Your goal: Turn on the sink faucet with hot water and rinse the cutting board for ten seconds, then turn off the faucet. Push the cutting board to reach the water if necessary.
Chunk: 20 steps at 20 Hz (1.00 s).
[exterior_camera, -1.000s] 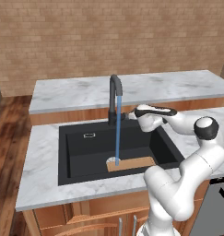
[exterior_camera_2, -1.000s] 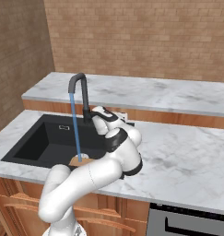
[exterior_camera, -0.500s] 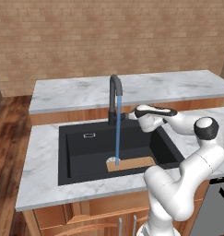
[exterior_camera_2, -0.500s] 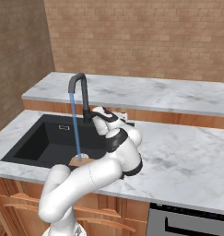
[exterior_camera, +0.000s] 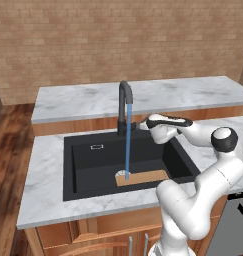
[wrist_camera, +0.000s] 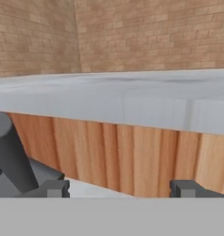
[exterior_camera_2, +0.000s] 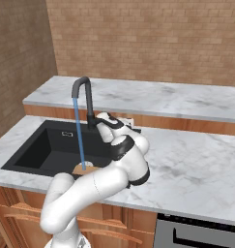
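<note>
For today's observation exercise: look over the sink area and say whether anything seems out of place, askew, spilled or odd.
Nothing stands out. The water falls straight from the sink faucet onto the left end of the cutting board, which lies flat on the floor of the sink. No splash or spill shows on the marble counter. The gripper sits beside the faucet base.

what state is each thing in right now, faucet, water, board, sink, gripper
sink faucet: on, spout out over the basin
water: running, straight blue stream landing on the board's left end
cutting board: lying flat on the basin floor, near the front wall
sink: holds the board, no pooled water visible
gripper: beside the faucet base, fingers apart, nothing between them
</note>
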Available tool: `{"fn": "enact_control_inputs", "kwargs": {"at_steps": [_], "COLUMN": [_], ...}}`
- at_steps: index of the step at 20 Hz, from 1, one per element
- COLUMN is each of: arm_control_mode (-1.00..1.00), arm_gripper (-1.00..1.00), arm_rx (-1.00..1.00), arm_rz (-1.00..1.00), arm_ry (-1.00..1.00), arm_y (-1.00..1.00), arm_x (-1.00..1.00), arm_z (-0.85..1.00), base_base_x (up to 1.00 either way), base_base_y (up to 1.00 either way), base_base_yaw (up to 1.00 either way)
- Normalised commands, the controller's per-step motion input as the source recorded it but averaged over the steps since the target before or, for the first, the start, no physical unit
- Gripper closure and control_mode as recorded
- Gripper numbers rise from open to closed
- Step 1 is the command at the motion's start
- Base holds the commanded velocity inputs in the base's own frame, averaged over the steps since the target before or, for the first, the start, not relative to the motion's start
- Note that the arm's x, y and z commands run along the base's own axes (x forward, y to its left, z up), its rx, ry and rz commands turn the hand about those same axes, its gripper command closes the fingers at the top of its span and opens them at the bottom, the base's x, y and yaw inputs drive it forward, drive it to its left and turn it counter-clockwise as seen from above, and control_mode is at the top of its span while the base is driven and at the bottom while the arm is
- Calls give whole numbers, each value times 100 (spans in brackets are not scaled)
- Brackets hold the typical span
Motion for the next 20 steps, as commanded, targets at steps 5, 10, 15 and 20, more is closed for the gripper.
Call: {"fn": "enact_control_inputs", "kwargs": {"at_steps": [5,10,15,20], "arm_control_mode": [-100,-100,-100,-100], "arm_gripper": [-100,-100,-100,-100], "arm_rx": [0,0,0,0], "arm_rz": [0,0,0,0], "arm_ry": [-1,0,0,0], "arm_y": [9,7,2,4], "arm_x": [0,0,2,3], "arm_z": [42,39,35,30], "base_base_x": [0,0,0,0], "base_base_y": [0,0,0,0], "base_base_yaw": [0,0,0,0]}}
